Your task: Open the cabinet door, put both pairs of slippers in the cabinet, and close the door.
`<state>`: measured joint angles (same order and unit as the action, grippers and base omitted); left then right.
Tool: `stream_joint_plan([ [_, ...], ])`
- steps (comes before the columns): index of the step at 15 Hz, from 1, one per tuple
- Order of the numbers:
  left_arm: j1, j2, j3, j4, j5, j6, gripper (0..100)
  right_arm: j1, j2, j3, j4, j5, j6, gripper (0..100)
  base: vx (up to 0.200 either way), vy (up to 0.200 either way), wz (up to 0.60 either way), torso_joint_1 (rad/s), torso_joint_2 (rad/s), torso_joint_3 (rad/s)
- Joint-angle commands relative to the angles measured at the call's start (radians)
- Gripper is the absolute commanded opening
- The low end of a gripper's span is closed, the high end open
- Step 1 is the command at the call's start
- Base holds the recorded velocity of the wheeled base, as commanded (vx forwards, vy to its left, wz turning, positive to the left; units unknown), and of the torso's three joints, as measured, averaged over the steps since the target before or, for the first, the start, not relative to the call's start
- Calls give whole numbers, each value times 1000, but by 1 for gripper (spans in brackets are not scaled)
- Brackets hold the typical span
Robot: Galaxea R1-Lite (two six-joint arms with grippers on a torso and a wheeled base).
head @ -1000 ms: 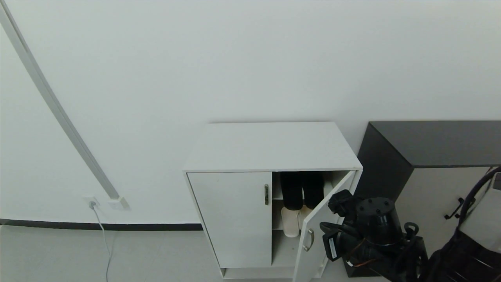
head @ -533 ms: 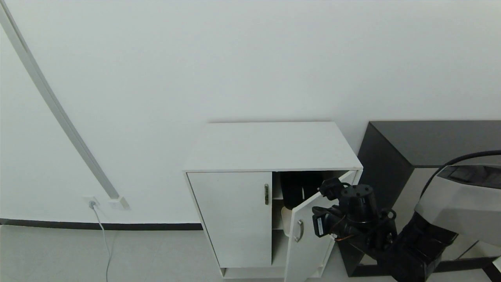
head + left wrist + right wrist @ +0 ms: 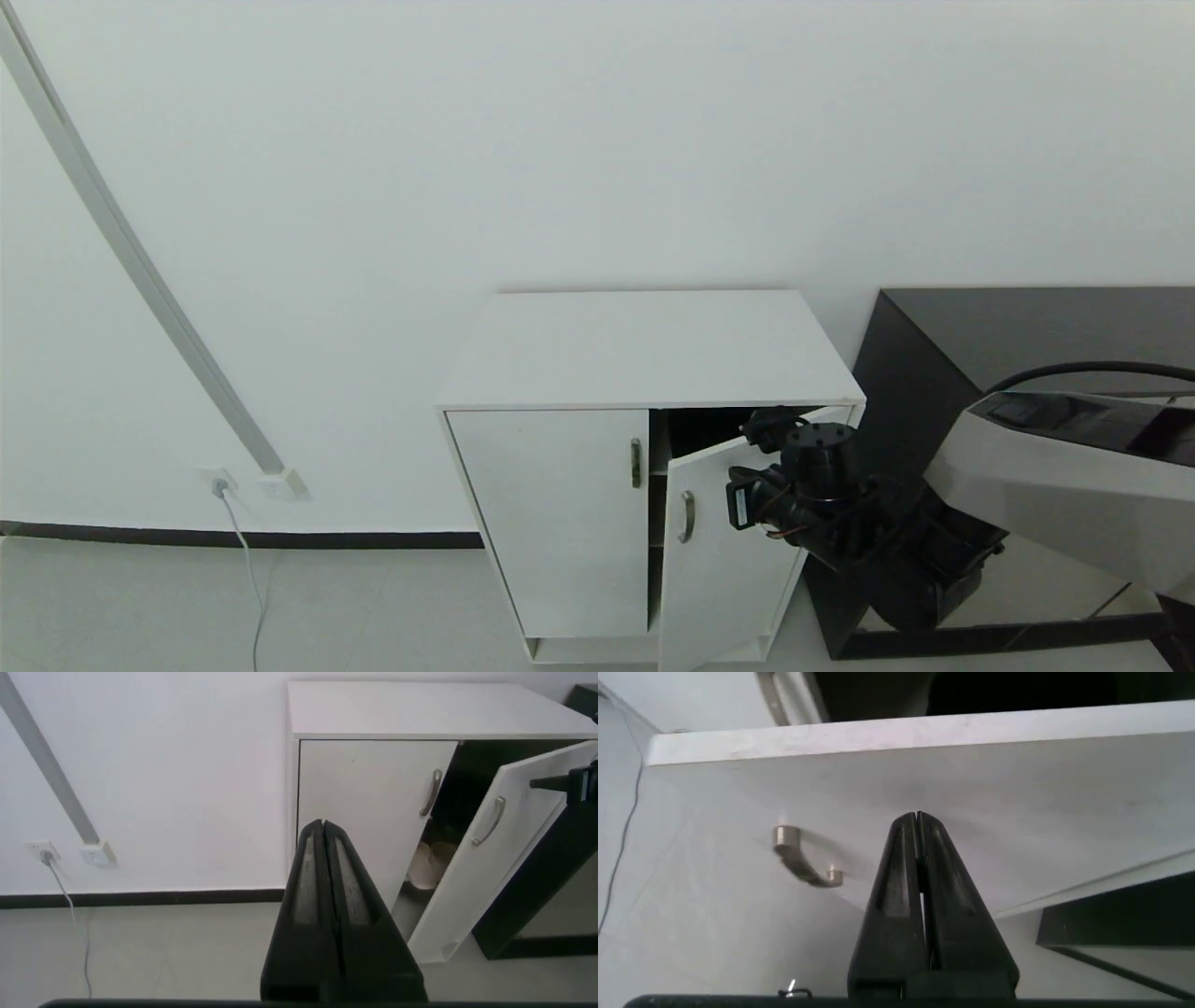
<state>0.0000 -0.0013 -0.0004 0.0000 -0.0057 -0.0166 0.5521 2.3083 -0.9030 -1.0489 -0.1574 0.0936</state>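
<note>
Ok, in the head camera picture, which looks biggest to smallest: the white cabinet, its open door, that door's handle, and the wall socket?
1. white cabinet
2. open door
3. door handle and wall socket: both tiny and too alike to rank.

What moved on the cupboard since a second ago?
The right door swung most of the way toward shut, and the right tool went along with it at its outer face, shut and holding nothing. The left door and the cabinet stayed put.
</note>
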Motion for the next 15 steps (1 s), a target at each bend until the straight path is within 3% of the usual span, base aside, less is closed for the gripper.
stream_joint_plan([
  [1, 0, 1, 0, 0, 0, 1, 0, -17, 62, -53, 1, 3, 0, 0, 0, 0, 0, 0, 0, 0],
  [8, 0, 1, 0, 0, 0, 0, 0, -49, 151, -235, 78, 18, -2, 0, 0, 0, 0, 0, 0, 0],
  [15, 0, 1, -1, 0, 0, 0, 0, -81, 174, -333, 141, 21, -2, 0, 0, 0, 0, 0, 0, 0],
])
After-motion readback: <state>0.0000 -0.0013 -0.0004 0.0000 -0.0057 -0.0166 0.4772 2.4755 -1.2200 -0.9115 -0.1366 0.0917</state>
